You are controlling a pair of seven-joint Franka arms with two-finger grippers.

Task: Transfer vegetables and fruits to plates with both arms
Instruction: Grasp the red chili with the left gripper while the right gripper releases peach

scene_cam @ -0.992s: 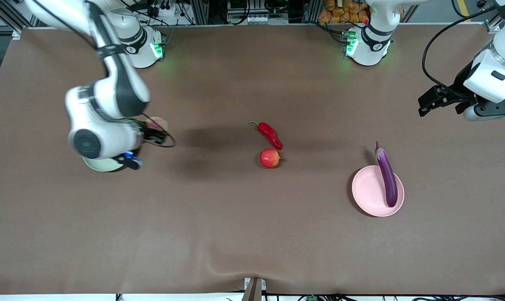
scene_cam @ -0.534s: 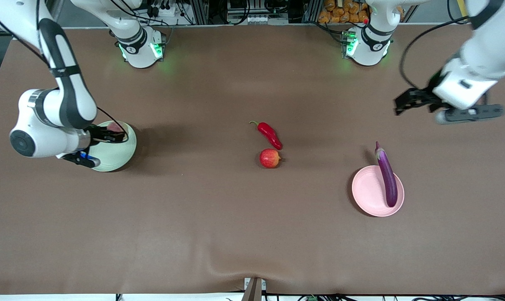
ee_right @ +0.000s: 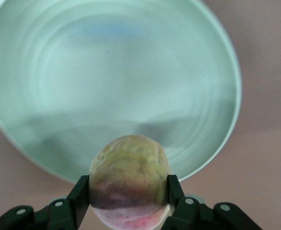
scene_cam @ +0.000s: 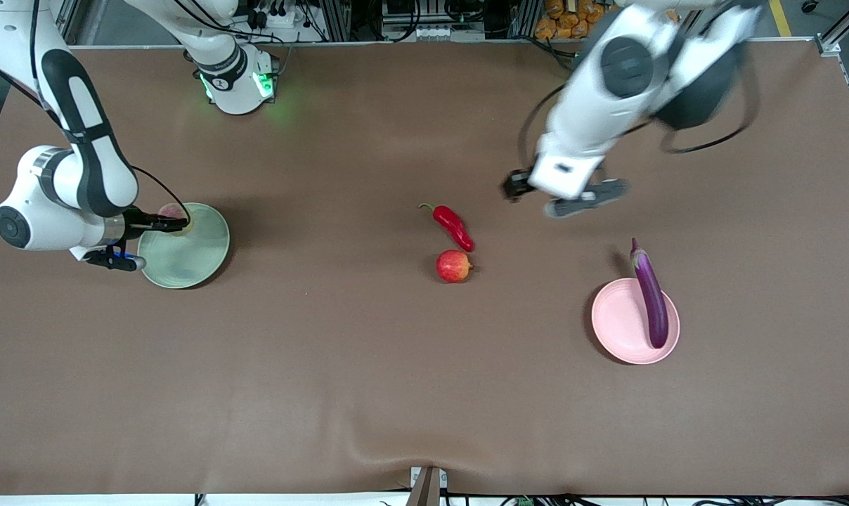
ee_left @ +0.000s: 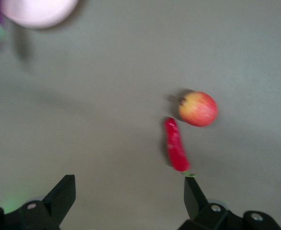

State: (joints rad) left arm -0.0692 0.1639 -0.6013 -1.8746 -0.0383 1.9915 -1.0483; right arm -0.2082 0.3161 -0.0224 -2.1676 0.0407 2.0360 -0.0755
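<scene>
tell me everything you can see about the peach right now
The peach is small, round and fuzzy-looking, yellow-green on top with a pink-red blush lower down. It is whole and clamped between the two black fingers of the right pincer, one on each side. It hangs over the rim of the pale green plate, at the right arm's end of the table, not yet resting on it.

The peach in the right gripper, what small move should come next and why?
Probably lower the peach a little farther in over the green plate, then open. The right gripper is shut on it above the plate's rim, not its middle, so a release now might let it roll off. The left gripper, open, is over the table by the chili.
</scene>
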